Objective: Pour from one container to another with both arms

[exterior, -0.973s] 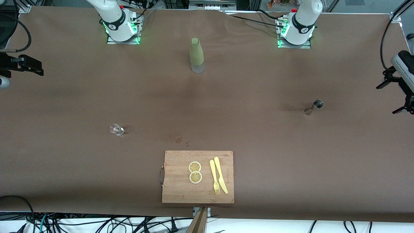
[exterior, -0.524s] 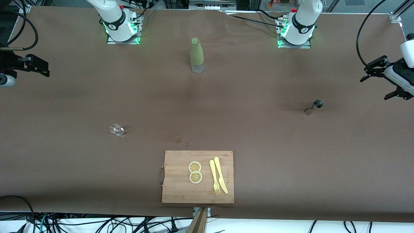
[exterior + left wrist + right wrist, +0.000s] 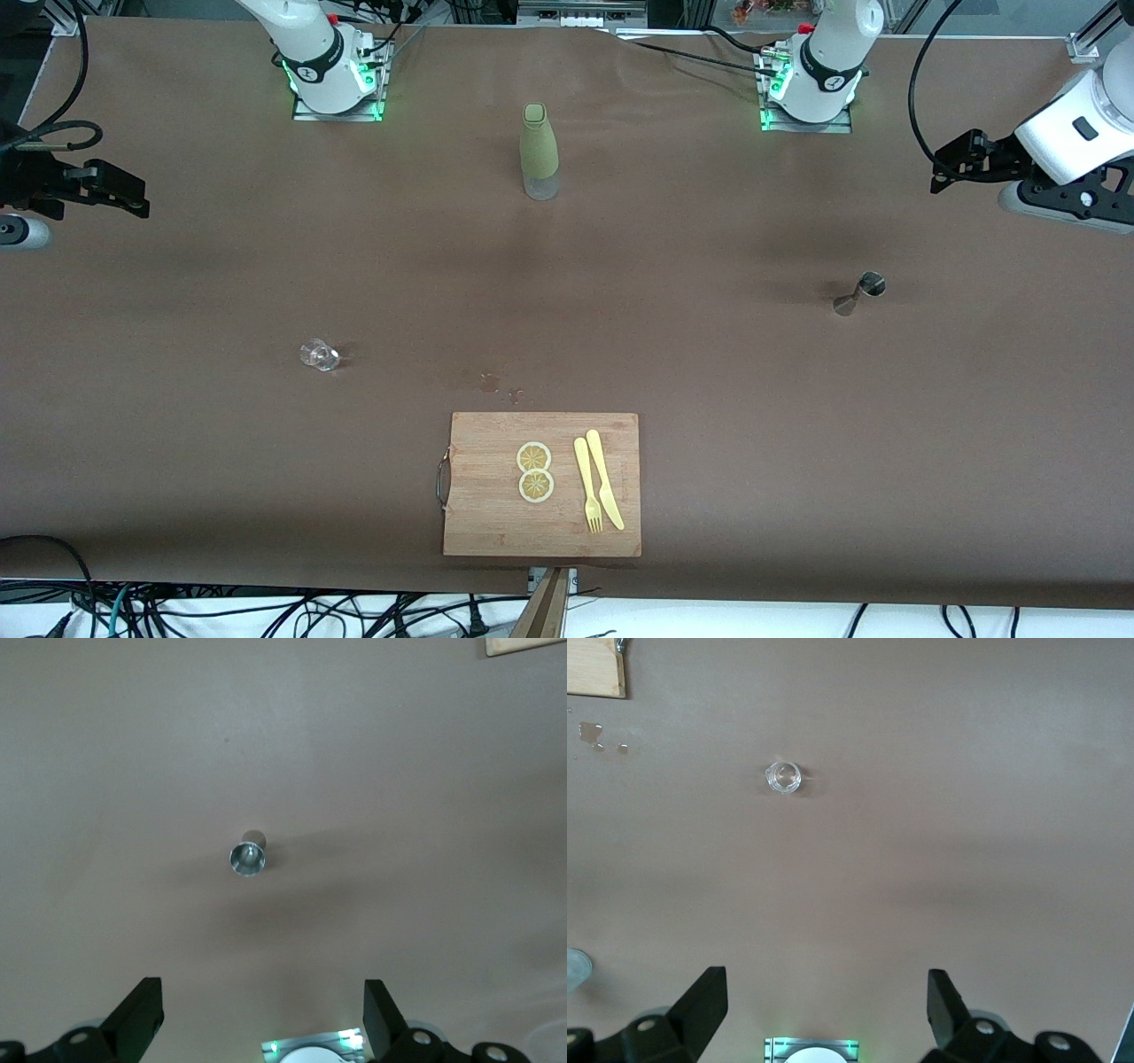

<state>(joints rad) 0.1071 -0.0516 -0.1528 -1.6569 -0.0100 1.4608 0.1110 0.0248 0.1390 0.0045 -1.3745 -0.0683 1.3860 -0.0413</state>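
A small metal jigger (image 3: 859, 293) stands toward the left arm's end of the table. A small clear glass (image 3: 319, 355) stands toward the right arm's end, nearer the front camera. A tall olive-green bottle (image 3: 539, 151) with a clear base is upright between the two arm bases. My left gripper (image 3: 955, 165) hangs open and empty over the table's end, apart from the jigger (image 3: 248, 857). My right gripper (image 3: 120, 188) hangs open and empty over its own end of the table, well away from the glass (image 3: 783, 777). In the wrist views, both the left gripper (image 3: 261, 1020) and the right gripper (image 3: 824, 1012) have nothing between their fingers.
A wooden cutting board (image 3: 483, 523) lies at the table's front edge with two lemon slices (image 3: 534, 471), a yellow fork (image 3: 587, 486) and a yellow knife (image 3: 604, 478). Small wet stains (image 3: 490, 382) mark the brown cloth just above it. Cables hang off the front edge.
The left gripper has moved in from the table's end toward its middle. The left arm has come farther into the front view. Nothing on the table has moved.
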